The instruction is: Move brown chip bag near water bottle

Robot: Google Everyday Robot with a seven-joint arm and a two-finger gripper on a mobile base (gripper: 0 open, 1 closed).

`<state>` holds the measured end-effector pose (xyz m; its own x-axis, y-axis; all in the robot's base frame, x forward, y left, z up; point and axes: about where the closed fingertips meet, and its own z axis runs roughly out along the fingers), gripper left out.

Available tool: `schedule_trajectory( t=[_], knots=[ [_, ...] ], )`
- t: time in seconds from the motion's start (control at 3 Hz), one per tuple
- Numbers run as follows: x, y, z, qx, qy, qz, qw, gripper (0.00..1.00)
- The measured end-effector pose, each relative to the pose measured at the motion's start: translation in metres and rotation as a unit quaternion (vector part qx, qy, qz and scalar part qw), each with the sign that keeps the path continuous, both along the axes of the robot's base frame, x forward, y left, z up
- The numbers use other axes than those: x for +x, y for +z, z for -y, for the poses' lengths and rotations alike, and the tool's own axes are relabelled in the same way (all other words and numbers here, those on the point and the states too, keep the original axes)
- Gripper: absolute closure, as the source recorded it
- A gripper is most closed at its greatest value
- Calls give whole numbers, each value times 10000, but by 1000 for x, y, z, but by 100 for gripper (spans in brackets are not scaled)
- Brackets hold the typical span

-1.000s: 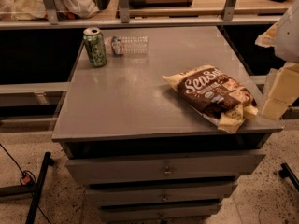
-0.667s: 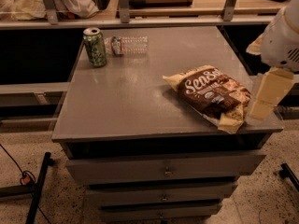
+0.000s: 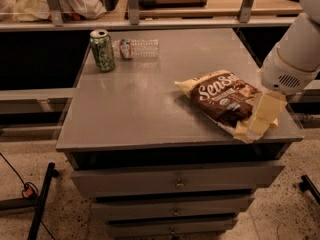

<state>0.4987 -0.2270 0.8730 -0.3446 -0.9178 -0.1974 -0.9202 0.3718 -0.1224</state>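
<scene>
- Gripper (image 3: pixel 260 120): at the right front corner of the cabinet top, low over the right end of the chip bag, on a white arm (image 3: pixel 292 59) that comes in from the upper right. Whether it is spread, closed or holding anything cannot be told.
- Brown chip bag (image 3: pixel 220 98): lying flat on the right half of the grey cabinet top (image 3: pixel 135 109), with its right end close to the front right edge. It is well apart from the bottle.
- Water bottle (image 3: pixel 137 48): clear, lying on its side at the back left of the top.
- Green soda can (image 3: pixel 102 50): upright, just beside the bottle's left end in the picture.
- Drawers (image 3: pixel 175 184): stacked below the top, closed.
- Risk, edge: the bag sits near the corner, so a push in place of a firm hold would likely slide it off onto the floor.
- Risk, grip: a glossy, air-filled bag may slip or sag if it is caught only by its end seam.
- Risk, arrival: the bottle on its side may roll if bumped, and the can could tip. The bag could also be set down short of the bottle.
</scene>
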Motion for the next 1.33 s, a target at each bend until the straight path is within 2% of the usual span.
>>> schedule_trajectory(
  t=[0.33, 0.67, 1.33],
  knots=[
    [2, -31, -3, 78, -222, -180, 9996, 18],
    [1, -51, -8, 75, -320, -272, 9991, 41],
    [1, -49, -9, 81, -330, -277, 9990, 86]
  ],
)
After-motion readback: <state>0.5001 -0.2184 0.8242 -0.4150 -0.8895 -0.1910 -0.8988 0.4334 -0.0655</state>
